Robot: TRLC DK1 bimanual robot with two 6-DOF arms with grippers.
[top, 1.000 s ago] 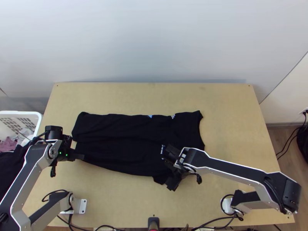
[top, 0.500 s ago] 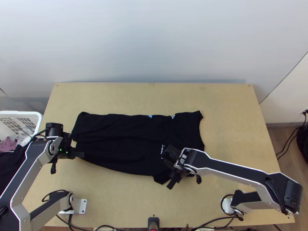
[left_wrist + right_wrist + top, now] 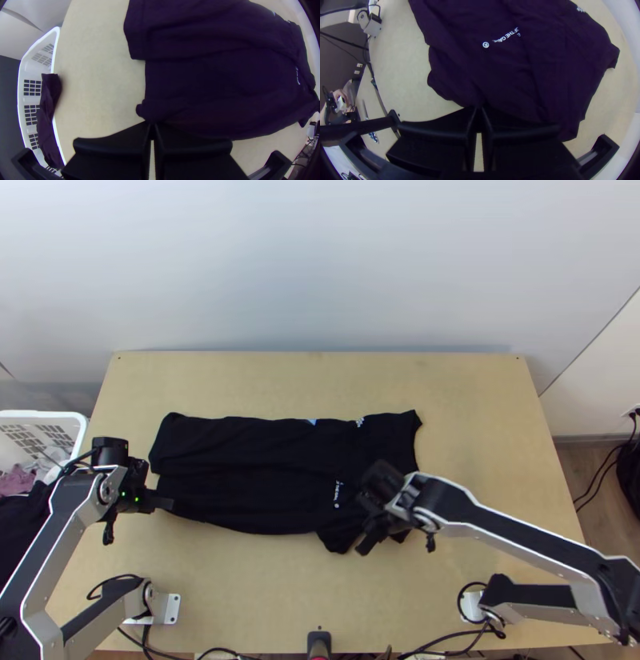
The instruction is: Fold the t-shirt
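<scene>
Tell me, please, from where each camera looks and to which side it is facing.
Top view: high over the table's near edge, facing steeply down on the shirt; shows left arm and right arm.
Left wrist view: on the left wrist, facing the shirt's end towards the basket; shows left gripper.
Right wrist view: on the right wrist, facing the shirt's part with white print; shows right gripper.
All three share the shirt and this print.

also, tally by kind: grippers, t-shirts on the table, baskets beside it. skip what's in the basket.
Grippers: 2 (left gripper, right gripper)
T-shirt: 1
Basket: 1
Total: 4
</scene>
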